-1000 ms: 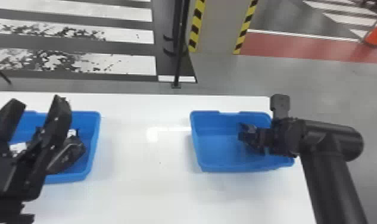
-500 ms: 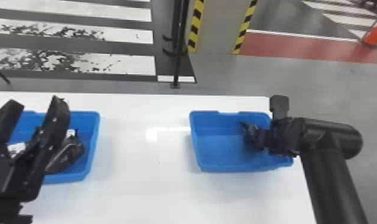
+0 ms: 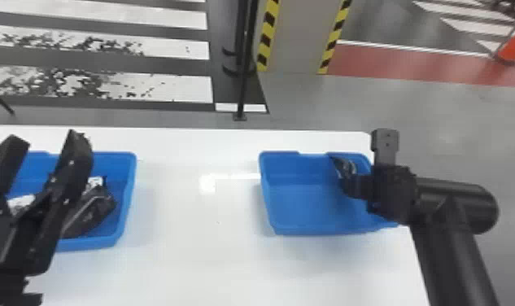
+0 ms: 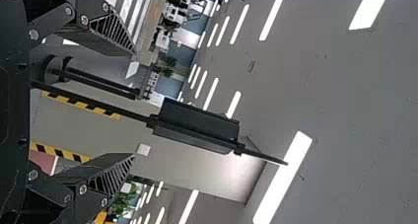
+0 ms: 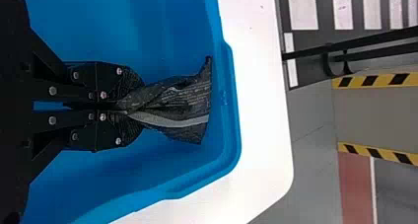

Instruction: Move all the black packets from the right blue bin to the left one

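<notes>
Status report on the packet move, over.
Right gripper shut on black packet, at right blue bin. Left gripper open, empty. Nothing visibly blocking.

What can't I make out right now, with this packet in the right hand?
- Black packet's pinched end: right wrist view, hidden between the right hand's fingers.
- Left bin's packet count: head view, left hand in front, picture's left edge cutting off the bin.
- Right bin's right wall: head view, partly behind the right hand.
</notes>
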Controlling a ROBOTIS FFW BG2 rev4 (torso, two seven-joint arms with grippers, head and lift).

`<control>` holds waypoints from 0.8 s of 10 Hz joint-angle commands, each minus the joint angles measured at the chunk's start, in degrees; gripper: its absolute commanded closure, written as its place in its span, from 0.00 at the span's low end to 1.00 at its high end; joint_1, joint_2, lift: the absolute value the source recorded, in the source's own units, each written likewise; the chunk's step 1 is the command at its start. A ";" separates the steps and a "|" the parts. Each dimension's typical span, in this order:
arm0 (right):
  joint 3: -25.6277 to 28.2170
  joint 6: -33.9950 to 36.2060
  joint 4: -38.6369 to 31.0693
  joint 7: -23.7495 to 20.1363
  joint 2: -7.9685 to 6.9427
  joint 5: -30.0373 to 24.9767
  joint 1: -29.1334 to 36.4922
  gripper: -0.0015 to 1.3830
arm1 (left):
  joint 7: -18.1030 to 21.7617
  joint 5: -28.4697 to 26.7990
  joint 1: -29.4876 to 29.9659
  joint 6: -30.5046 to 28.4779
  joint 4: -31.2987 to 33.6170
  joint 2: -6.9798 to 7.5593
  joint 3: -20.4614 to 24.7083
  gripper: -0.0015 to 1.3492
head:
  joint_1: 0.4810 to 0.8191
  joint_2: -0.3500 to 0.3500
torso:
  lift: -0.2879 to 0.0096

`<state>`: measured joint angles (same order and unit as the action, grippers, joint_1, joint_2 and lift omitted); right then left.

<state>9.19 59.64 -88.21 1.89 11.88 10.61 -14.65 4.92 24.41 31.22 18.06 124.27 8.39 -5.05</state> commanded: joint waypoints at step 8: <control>-8.85 -36.16 -27.03 -14.11 -0.54 18.64 18.16 0.81 | 2.99 4.61 -0.56 -5.68 3.91 -0.22 0.71 0.24 | 0.51 0.44 | 0.50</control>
<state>2.19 24.20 -112.96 -12.31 11.21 27.37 2.75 7.66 28.33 30.80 14.91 126.96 8.09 -4.51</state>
